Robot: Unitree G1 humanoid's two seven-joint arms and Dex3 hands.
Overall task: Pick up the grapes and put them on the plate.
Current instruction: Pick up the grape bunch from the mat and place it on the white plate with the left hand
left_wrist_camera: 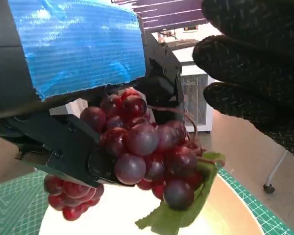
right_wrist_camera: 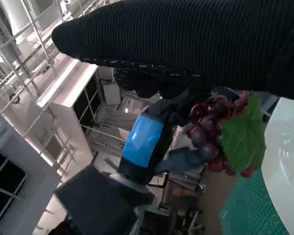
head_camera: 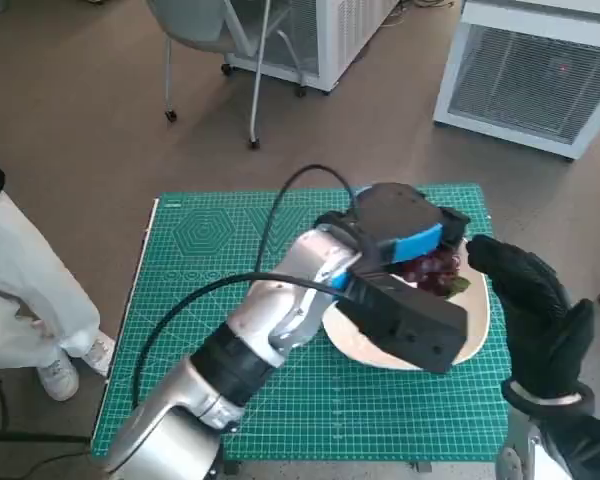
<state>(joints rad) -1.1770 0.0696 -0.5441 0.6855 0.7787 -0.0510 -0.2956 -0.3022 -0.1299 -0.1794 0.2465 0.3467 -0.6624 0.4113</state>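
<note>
grapes in left hand — above plate.

The dark red grapes are smooth and glossy, with a matt, plastic-looking green leaf under them. The round cream plate has a smooth, faintly shiny face. The black left hand looks like matt hard plastic, its back wrapped in shiny, wrinkled blue tape. The right hand wears a ribbed black knitted glove. The green gridded cutting mat is matt. The left forearm shell, centre of the head view, is glossy silver.
</note>
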